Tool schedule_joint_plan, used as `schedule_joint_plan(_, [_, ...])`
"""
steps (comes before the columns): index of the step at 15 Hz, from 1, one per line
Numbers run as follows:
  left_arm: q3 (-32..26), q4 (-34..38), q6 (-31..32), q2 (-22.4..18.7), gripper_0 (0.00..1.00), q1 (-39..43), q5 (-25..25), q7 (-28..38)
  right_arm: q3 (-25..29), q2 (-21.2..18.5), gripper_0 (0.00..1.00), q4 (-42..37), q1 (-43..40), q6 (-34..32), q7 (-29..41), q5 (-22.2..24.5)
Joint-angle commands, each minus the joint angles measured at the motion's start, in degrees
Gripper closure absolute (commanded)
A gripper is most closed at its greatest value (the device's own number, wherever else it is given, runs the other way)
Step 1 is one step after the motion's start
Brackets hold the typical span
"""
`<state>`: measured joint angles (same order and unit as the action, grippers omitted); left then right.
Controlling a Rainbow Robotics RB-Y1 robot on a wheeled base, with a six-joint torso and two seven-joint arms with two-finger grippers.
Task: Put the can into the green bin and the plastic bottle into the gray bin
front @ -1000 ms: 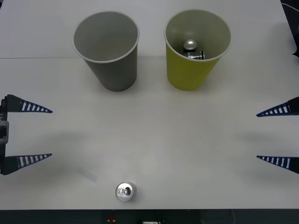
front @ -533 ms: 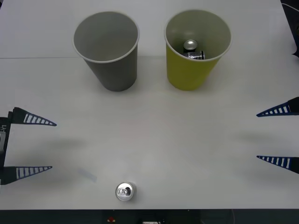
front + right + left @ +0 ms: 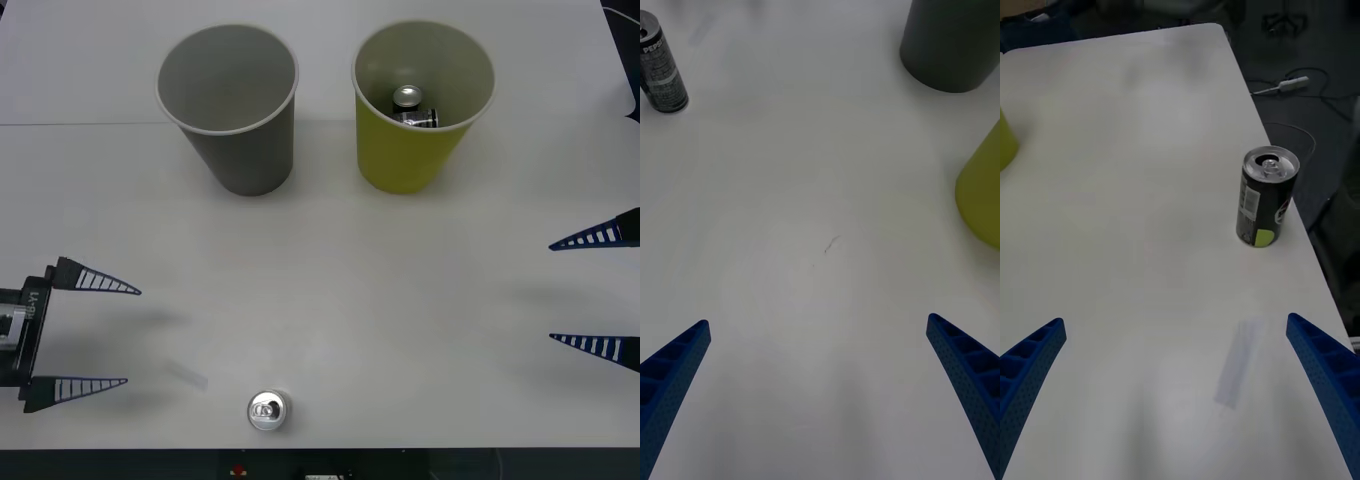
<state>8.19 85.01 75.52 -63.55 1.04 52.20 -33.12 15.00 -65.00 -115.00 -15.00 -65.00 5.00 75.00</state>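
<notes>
The can (image 3: 267, 410) stands upright near the table's front edge, with a shiny silver top and dark sides; it also appears as the can (image 3: 1266, 199) and the can (image 3: 662, 67) in the wrist views. My left gripper (image 3: 133, 336) is open, low over the table to the can's left, with a wide gap between them. My right gripper (image 3: 550, 292) hangs open at the right edge. The gray bin (image 3: 228, 105) and the green bin (image 3: 424, 100) stand upright at the back. The plastic bottle is out of view.
Another small can (image 3: 412, 108) lies inside the green bin. A pale tape-like strip (image 3: 1240, 360) lies flat on the white table (image 3: 340, 290) between my left gripper and the can. The table's front edge runs just in front of the can.
My left gripper has moved toward the table's front edge and a little inward, closer to the can. The right arm, the can and both bins have stayed put.
</notes>
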Motion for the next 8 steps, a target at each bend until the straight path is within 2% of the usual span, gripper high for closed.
schedule_joint_plan(1, [7.19, -5.90, 1.12, 0.00, 0.00, -4.03, -4.65, -4.67, 0.00, 0.00, 0.00, 0.00, 0.00, 0.00, 0.00, 0.00])
schedule_joint_plan(8, [26.52, -18.30, 2.62, 0.79, 0.00, -13.08, -17.84, -14.52, 0.00, 0.00, 0.00, 0.00, 0.00, 0.00, 0.00, 0.00])
